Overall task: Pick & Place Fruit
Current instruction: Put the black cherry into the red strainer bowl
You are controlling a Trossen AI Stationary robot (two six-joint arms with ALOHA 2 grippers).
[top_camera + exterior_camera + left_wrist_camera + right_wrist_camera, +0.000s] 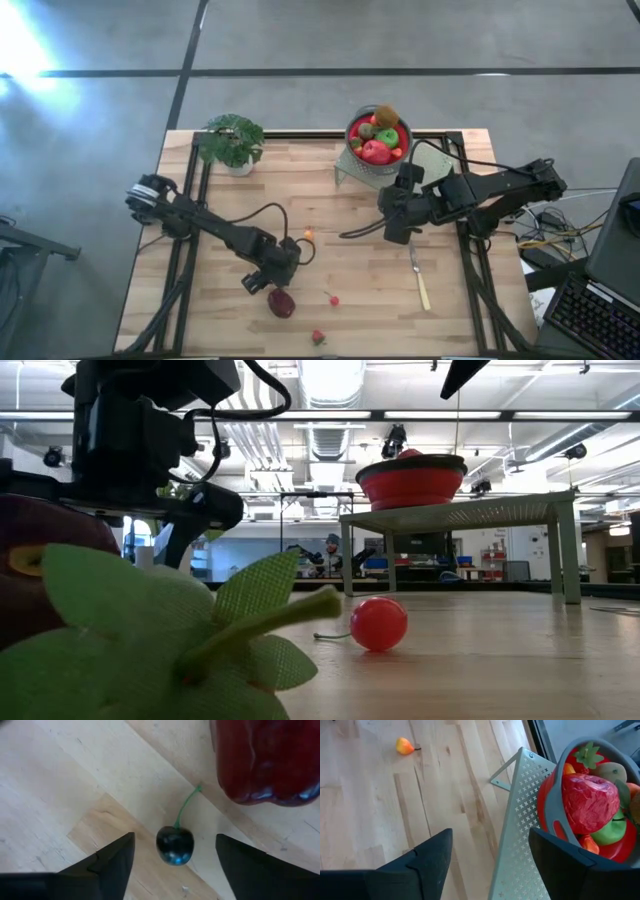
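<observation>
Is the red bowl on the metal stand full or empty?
Full: the red bowl is heaped with a red apple and other fruit.

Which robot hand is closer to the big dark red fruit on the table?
The left one. The left gripper is right beside the dark red fruit, its fingers open. The right gripper is far off across the table, near the red bowl of fruit.

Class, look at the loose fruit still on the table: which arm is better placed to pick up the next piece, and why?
The left. The left gripper hovers open beside the maroon fruit, a small dark cherry between its fingers. The right gripper waits, open, near the bowl.
</observation>
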